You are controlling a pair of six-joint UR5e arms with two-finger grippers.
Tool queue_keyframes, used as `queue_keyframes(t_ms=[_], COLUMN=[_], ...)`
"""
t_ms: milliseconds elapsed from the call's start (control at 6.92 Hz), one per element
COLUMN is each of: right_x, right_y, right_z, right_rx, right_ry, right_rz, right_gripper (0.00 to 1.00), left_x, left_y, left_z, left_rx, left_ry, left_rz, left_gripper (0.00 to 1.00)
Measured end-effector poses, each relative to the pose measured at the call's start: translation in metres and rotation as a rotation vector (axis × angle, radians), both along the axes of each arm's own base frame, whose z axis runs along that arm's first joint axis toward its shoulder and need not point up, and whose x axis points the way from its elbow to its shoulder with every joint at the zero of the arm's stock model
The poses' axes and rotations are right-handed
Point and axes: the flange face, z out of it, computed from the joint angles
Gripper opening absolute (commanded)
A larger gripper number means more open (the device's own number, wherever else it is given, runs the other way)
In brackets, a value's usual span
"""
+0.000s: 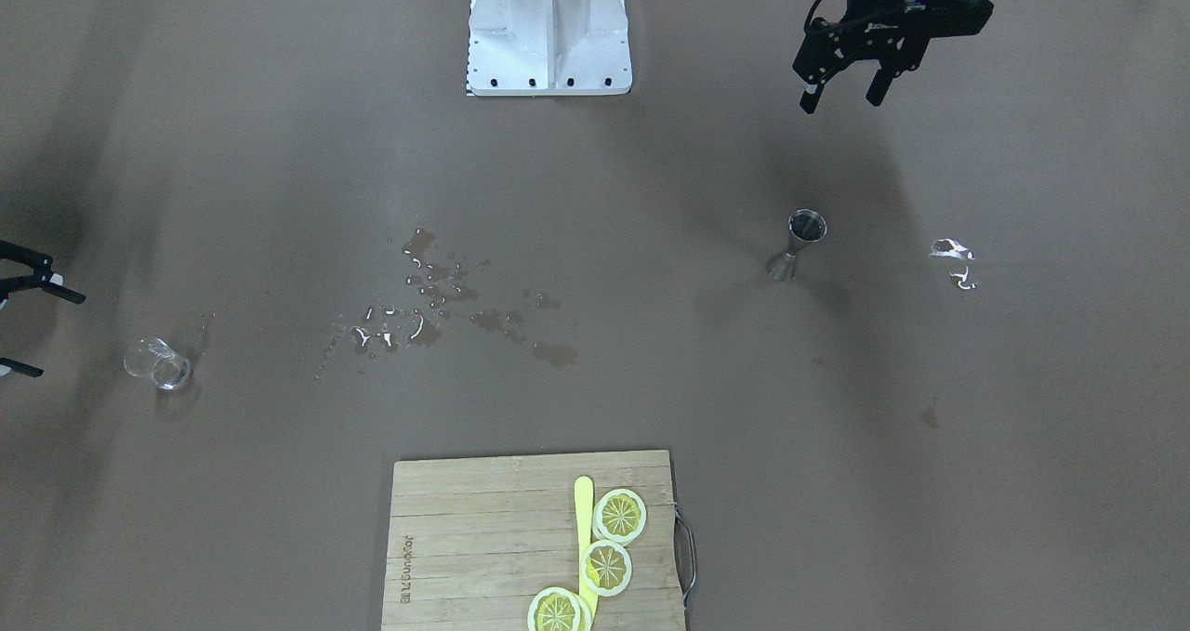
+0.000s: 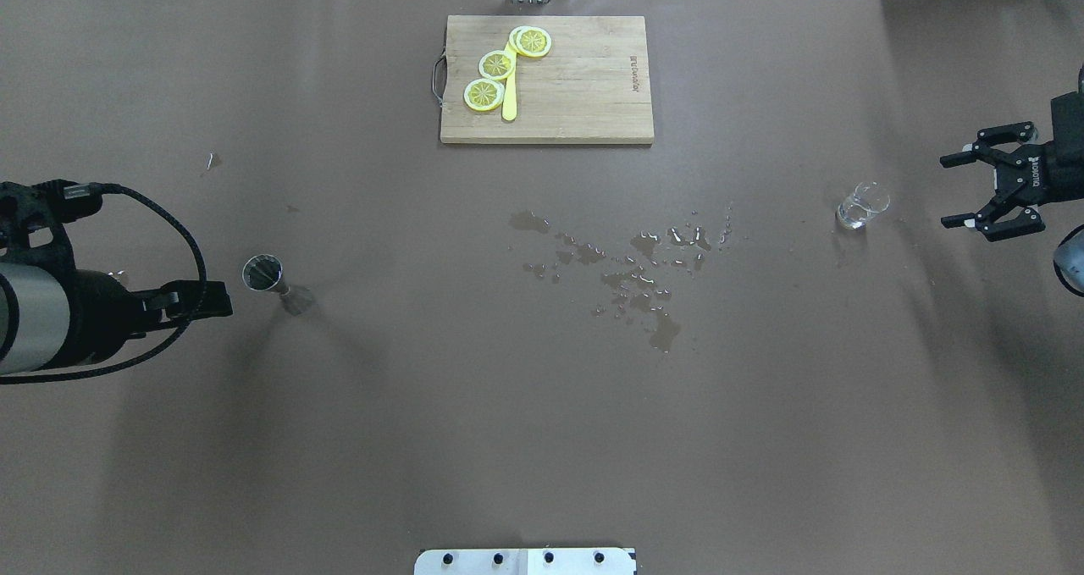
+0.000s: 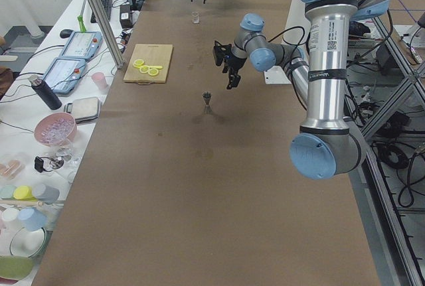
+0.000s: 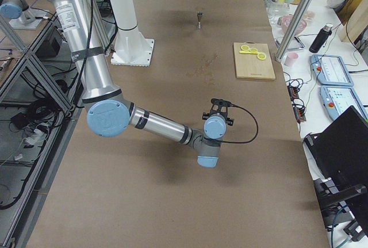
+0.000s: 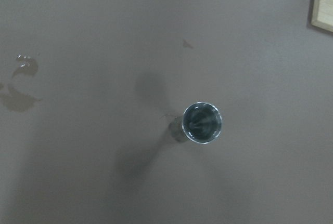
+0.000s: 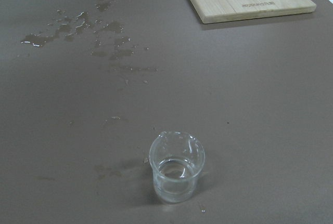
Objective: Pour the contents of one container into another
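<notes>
Nearest the robot's white base plate, the worktop lies bare. Beyond it, the left claw hangs with its jaws apart and empty, near a steel jigger standing upright. A scatter of puddles marks mid-worktop. Well apart from the jigger, a small glass beaker holding a little clear liquid stands upright just beside the right claw, also spread wide and gripping nothing. At the far edge, a wooden cutting board carries lemon slices and a yellow utensil.

The risks, on this evidence: wet glass may slip in the grip, the top-heavy jigger may topple if nudged, and its narrow mouth invites another spill.

A brand is burned into the board's edge, and white lettering marks the right claw; neither reads clearly.
</notes>
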Motion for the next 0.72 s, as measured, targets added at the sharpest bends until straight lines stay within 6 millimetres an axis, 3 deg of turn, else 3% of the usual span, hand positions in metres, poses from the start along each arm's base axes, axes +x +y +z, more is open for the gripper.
queue_keyframes(t_ms=[434,723], right_x=[-0.006,-0.005], right_y=[-0.011,-0.013], right_z=[-0.001,-0.003], right_rx=[0.003,-0.004], right_ry=[-0.008,-0.008], right_rz=[-0.039,-0.039], right_gripper=[1.0,1.0], left_x=[0.046,0.058], left_y=[0.025,0.026], left_z=[0.006,0.015], left_rx=[0.227,0.297], left_ry=[-0.029,-0.039], left_rz=[-0.111,-0.175], left_gripper=[0.98,0.99])
